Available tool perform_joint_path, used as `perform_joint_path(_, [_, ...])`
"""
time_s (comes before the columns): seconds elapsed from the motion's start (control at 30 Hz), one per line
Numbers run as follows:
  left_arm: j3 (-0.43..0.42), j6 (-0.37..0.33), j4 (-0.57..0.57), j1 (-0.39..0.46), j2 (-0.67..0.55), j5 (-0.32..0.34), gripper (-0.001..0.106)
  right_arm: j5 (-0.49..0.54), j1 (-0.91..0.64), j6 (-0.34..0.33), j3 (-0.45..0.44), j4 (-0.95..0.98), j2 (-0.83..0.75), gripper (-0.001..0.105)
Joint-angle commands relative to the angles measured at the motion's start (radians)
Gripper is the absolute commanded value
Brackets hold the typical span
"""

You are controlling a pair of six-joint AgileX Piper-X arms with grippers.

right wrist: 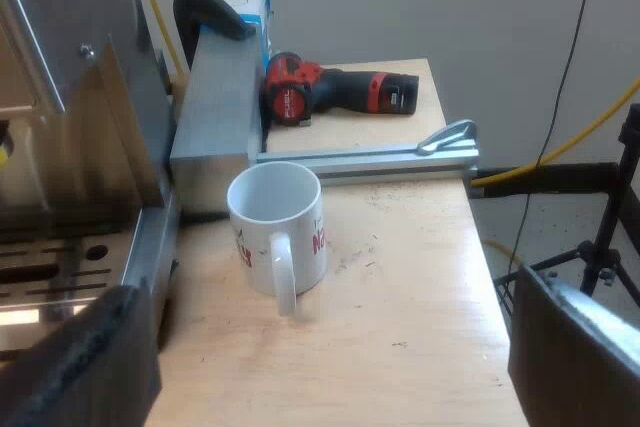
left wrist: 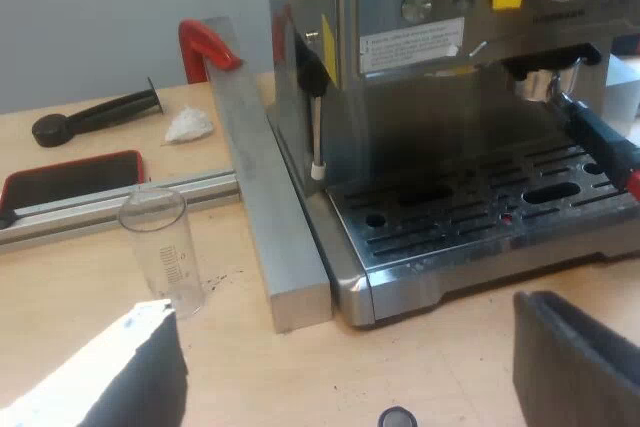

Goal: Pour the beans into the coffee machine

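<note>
A clear measuring glass (left wrist: 160, 252) with a printed scale stands upright on the wooden table, beside a grey metal bar (left wrist: 265, 207) that lies along the espresso machine (left wrist: 450, 67). No beans show inside the glass. My left gripper (left wrist: 340, 387) is open, low over the table near the glass and the machine's drip tray (left wrist: 480, 222), with nothing between its fingers. The metal holder is locked into the machine's front, its dark handle (left wrist: 595, 137) ending in red. My right gripper (right wrist: 330, 377) is open above the table, close to a white mug (right wrist: 278, 222).
Near the glass lie an aluminium rail (left wrist: 120, 202), a red-edged black slab (left wrist: 70, 179), a black-handled tool (left wrist: 95, 115), a white wad (left wrist: 188, 125) and a red clamp (left wrist: 205, 45). Beyond the mug lie a red-black drill (right wrist: 340, 92) and a rail (right wrist: 365, 159); the table edge (right wrist: 490, 277) drops to the floor.
</note>
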Motion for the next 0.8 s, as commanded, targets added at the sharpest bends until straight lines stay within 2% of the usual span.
perform_joint_path(0.03, [0.007,-0.008,-0.058,-0.004,-0.138,-0.005,0.07,-0.002,-0.001,-0.014,-0.003,-0.047,-0.048,0.074])
perform_joint_path(0.17, [0.041,-0.008,-0.125,-0.004,-0.138,-0.005,0.07,-0.004,-0.001,-0.014,0.064,-0.156,-0.047,0.074])
perform_joint_path(0.27, [0.121,-0.008,-0.234,-0.004,-0.138,-0.005,0.07,-0.018,-0.001,-0.014,0.137,-0.252,-0.046,0.074])
perform_joint_path(0.47, [0.258,-0.008,-0.349,-0.004,-0.136,-0.005,0.07,-0.057,-0.001,-0.014,0.288,-0.356,-0.044,0.074])
perform_joint_path(0.7, [0.397,-0.01,-0.375,-0.004,-0.136,0.004,0.07,-0.06,-0.001,-0.014,0.411,-0.36,-0.044,0.074])
perform_joint_path(0.73, [0.42,-0.01,-0.376,-0.004,-0.134,0.004,0.07,-0.06,-0.001,-0.014,0.462,-0.36,-0.044,0.074])
perform_joint_path(0.8, [0.446,-0.01,-0.376,-0.004,-0.134,0.004,0.07,-0.06,-0.001,-0.014,0.501,-0.36,-0.044,0.074])
